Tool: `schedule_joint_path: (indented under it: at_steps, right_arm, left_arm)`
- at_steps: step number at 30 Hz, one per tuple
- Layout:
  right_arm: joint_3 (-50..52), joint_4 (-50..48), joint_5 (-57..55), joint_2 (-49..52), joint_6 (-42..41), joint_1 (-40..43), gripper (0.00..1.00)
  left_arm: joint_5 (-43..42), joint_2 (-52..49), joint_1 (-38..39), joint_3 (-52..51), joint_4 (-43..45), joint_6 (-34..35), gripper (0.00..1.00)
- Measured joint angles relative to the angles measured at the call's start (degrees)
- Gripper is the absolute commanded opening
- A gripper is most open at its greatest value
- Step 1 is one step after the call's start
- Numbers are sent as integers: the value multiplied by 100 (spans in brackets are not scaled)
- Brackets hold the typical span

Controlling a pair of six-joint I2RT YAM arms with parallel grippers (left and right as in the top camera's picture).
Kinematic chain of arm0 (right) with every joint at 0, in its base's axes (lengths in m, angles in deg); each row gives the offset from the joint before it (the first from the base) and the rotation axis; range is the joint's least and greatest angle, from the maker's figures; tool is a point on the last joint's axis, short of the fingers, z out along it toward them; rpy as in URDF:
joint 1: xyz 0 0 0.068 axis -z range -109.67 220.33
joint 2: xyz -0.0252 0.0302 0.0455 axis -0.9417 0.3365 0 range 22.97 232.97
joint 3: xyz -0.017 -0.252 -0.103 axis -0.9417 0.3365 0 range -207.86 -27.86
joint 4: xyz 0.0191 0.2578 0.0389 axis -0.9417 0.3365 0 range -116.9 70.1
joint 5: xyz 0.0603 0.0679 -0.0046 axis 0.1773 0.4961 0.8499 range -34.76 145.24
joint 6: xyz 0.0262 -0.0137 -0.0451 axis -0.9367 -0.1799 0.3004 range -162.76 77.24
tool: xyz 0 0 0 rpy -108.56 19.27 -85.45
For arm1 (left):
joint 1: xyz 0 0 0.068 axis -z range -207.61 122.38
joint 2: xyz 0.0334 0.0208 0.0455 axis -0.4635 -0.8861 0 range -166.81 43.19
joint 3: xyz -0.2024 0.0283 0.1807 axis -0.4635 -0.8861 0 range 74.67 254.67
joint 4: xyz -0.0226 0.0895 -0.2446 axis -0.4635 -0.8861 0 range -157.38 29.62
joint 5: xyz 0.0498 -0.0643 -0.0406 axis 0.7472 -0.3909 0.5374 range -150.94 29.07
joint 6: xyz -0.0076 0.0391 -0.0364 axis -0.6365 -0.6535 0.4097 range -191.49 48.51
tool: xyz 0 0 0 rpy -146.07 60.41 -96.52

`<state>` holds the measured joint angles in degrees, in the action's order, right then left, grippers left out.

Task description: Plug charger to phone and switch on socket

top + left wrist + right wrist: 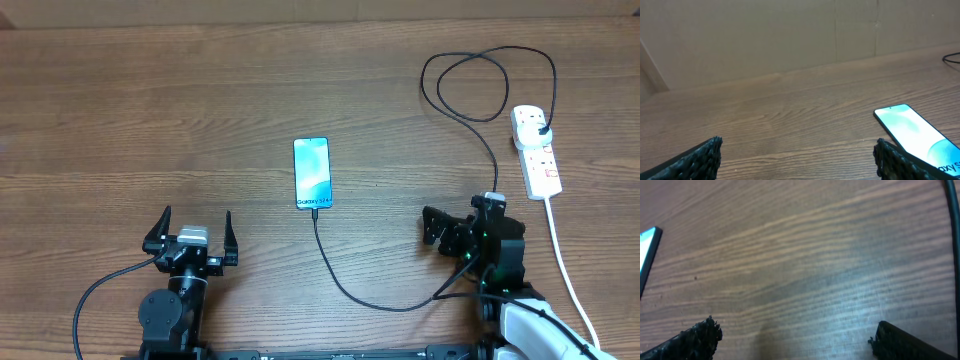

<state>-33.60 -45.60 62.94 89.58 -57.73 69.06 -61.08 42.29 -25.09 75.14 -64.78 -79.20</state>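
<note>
Left gripper jaws apart, empty, right gripper likewise, lit phone between them, charger tip seemingly in phone, plug in socket.

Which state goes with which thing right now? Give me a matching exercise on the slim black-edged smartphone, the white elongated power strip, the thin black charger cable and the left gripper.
Things
1. slim black-edged smartphone
2. white elongated power strip
3. thin black charger cable
4. left gripper

States
A. open, holding nothing
B. carries a white plug at its far end
C. lying flat, screen lit light blue
D. loops near the far right, then runs to the smartphone's near short edge

Pairs: 1-C, 2-B, 3-D, 4-A
</note>
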Motion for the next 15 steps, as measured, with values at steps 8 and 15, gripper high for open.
schedule_joint_path:
  at_steps: [8,15]
  right_arm:
    - [308,-63,0,-308,17,0,100]
    - [463,120,0,-737,15,0,100]
  left_arm:
    - [0,0,0,0,0,0,100]
    - [0,0,0,0,0,0,100]
